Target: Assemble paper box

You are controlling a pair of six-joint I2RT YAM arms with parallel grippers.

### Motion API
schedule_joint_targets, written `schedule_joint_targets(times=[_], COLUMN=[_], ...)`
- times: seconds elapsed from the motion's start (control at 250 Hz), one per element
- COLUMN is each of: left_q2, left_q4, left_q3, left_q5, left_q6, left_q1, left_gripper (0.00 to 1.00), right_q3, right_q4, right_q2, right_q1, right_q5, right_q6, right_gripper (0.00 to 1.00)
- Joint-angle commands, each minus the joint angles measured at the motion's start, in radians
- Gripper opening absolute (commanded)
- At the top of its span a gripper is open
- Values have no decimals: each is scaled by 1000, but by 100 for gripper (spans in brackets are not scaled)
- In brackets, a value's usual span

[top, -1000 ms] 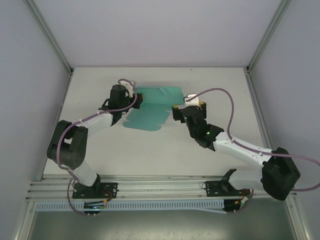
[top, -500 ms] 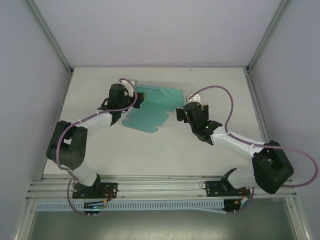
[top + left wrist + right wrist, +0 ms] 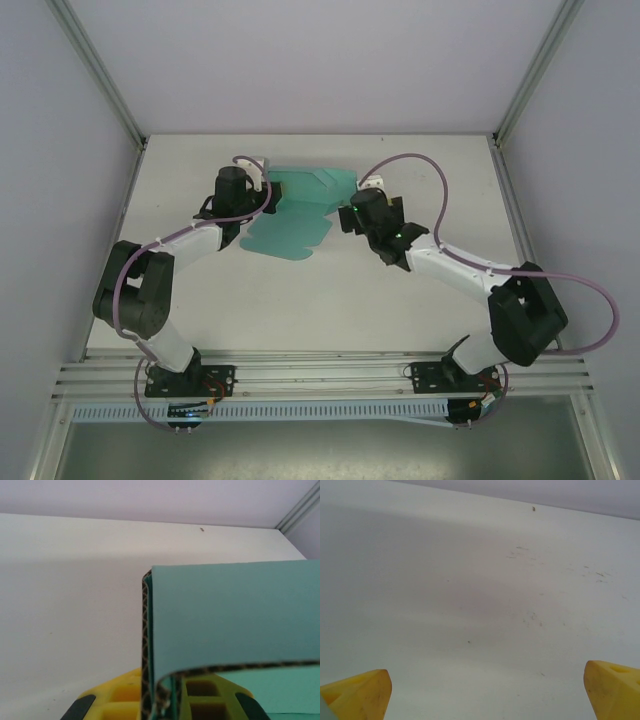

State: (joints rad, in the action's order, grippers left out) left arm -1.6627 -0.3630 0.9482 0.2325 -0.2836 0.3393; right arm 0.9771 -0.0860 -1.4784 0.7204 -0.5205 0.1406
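Observation:
The paper box [image 3: 300, 212] is a teal-green card sheet, partly folded, lying at the back middle of the table. My left gripper [image 3: 262, 203] is shut on the sheet's left edge. In the left wrist view a folded panel of the paper box [image 3: 235, 625] rises between the yellow fingers [image 3: 117, 697], and the left gripper [image 3: 165, 702] pinches its edge. My right gripper [image 3: 350, 212] sits at the sheet's right edge and is open. In the right wrist view its yellow fingertips [image 3: 360, 692] stand far apart, with bare table under the right gripper [image 3: 485, 695].
The white table [image 3: 330, 300] is walled by pale panels at the back and both sides, with metal corner posts [image 3: 100, 70]. An aluminium rail [image 3: 320, 372] carries both arm bases at the near edge. Cables loop over each arm.
My right arm has swung left and back, bringing its open gripper up to the sheet's right edge. The sheet has shifted slightly left. The left gripper keeps its hold.

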Motion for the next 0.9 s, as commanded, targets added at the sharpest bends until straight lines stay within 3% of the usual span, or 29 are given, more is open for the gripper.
schedule_joint_targets(times=[0.0,0.132,0.276,0.44,0.568,0.656,0.831,0.895], left_q2=[-8,-17,-30,-42,-68,-70,-65,-61], left_q4=[20,50,64,64,64,58,77,82], left_q3=[3,10,16,28,20,11,25,33], left_q5=[30,-62,-158,-211,-239,-249,-226,-215], left_q6=[93,151,167,150,172,188,179,179], left_q1=[27,42,64,81,81,83,87,96], left_gripper=[0,0,0,0,0,0,0,0], right_q3=[87,180,252,205,191,193,205,235], right_q4=[-8,-138,-270,-180,-175,-175,-177,-195], right_q2=[-40,-102,-159,-155,-132,-128,-168,-209], right_q1=[28,33,36,34,6,5,27,44], right_q5=[-43,-106,-216,-194,-74,-34,-88,-171], right_q6=[37,72,217,346,311,188,83,71], right_gripper=[99,99,99,99,99,99,99,99])
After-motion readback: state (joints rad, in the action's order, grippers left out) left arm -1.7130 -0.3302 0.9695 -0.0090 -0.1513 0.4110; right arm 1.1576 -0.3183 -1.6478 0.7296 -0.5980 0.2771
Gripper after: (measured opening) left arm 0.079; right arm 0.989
